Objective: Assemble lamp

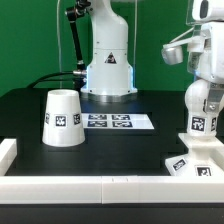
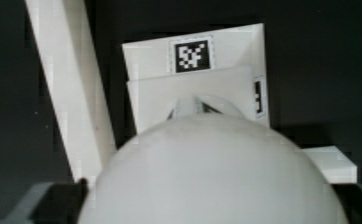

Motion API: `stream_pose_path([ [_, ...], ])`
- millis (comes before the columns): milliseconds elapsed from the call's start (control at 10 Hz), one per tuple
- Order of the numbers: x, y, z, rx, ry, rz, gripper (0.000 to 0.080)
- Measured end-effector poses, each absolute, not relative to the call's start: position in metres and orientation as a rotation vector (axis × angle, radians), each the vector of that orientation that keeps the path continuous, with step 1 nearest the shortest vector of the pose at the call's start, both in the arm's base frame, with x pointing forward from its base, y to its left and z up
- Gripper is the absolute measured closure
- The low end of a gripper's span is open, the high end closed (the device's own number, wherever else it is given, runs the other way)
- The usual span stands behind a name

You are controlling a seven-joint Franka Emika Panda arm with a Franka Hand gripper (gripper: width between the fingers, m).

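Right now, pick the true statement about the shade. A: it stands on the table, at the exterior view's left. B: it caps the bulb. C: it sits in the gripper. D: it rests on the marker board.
A: the shade stands wide end down on the black table, apart from the gripper at the bulb.

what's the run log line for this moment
gripper: open at bulb | bulb: on base, seating unclear | shade: standing apart, untouched
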State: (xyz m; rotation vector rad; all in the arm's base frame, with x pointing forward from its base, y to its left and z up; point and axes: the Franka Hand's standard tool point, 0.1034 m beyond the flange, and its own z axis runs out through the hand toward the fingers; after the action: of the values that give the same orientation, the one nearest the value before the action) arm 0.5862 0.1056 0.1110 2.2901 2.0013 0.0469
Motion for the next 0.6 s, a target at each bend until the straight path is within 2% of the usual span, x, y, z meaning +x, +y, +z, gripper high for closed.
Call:
stream_pose_path([
  [400,0.5862,0.1050,0.1109,2.320,1.966,0.049,0.0223],
  [600,0.5869,0.1015,0.1110,2.550,1.696,0.075,0.0223],
])
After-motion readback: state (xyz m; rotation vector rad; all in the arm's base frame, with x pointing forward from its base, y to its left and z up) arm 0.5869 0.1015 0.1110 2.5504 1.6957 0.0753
